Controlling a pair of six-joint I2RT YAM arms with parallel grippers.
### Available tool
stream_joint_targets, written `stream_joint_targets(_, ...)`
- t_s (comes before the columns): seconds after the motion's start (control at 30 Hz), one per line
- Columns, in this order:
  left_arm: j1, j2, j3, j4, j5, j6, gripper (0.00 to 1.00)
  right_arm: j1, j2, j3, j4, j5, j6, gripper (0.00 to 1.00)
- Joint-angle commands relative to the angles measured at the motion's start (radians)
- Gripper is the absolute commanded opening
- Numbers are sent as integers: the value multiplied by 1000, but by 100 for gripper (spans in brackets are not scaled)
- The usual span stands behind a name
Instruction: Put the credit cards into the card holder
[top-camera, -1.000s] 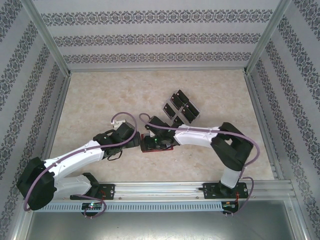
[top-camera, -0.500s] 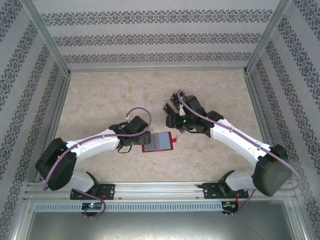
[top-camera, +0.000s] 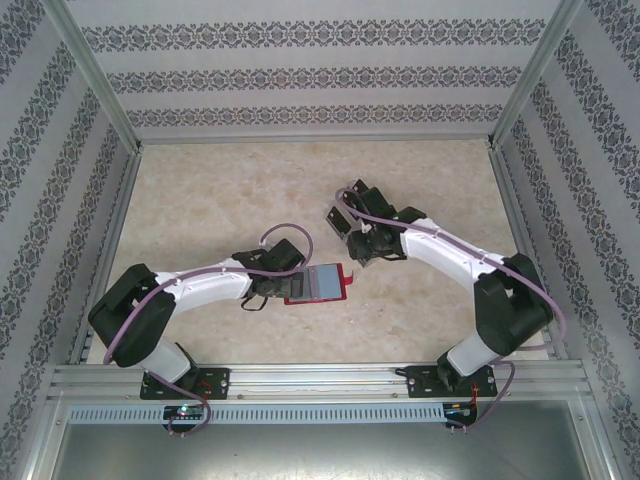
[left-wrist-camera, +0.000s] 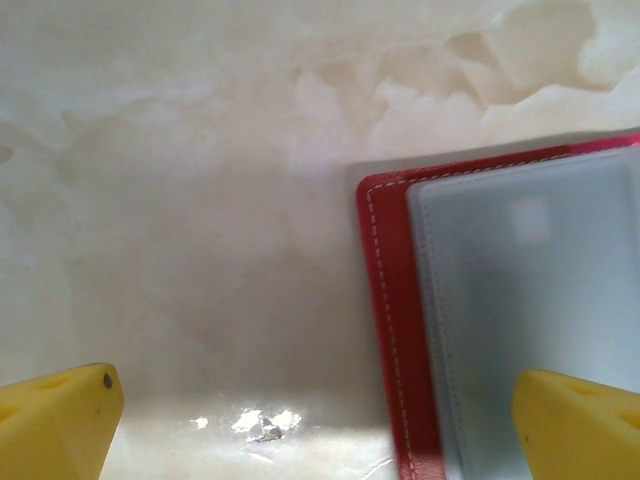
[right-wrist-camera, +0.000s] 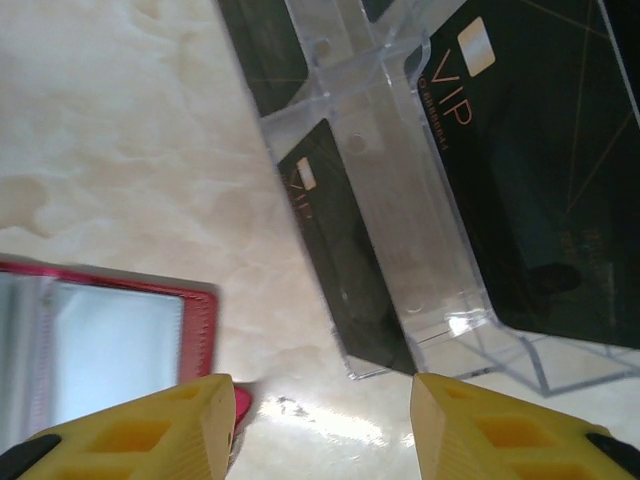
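The card holder (top-camera: 318, 283) is a dark-red wallet lying open on the table, its grey-blue inner pocket (left-wrist-camera: 530, 310) facing up. My left gripper (top-camera: 283, 287) (left-wrist-camera: 320, 430) stands open at the wallet's left edge, one yellow fingertip (left-wrist-camera: 580, 425) over the pocket and the other over bare table. The credit cards (top-camera: 336, 216) are black and sit in a clear tray (right-wrist-camera: 400, 200). One VIP card (right-wrist-camera: 520, 170) lies flat and another card (right-wrist-camera: 345, 270) leans in a slot. My right gripper (top-camera: 357, 255) (right-wrist-camera: 320, 430) is open and holds nothing, just short of the tray's near corner, with the wallet (right-wrist-camera: 100, 340) on its left.
The pale marbled table (top-camera: 220, 200) is bounded by patterned walls with metal frame posts (top-camera: 95, 80). A metal rail (top-camera: 320, 385) runs along the near edge at the arm bases. Bare table lies left of the wallet and behind the tray.
My right gripper left the wallet and moved back and right to the card tray. The wallet now shows its grey-blue inside. My left gripper stayed at the wallet's left edge.
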Motion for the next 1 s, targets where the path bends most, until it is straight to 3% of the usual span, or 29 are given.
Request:
stream_joint_targets(0.0,-9,19,-15,-13,-34,11,100,-1,35,40,-24,84,-56,50)
stream_joint_targets(0.5,-8,20,-31,-15,-45,6,100,0,170,112,0,79,-83,43)
stream_joint_targets(0.97,-7,16,-24,-17,-48,8,100,4,177,112,1,14,-89,21)
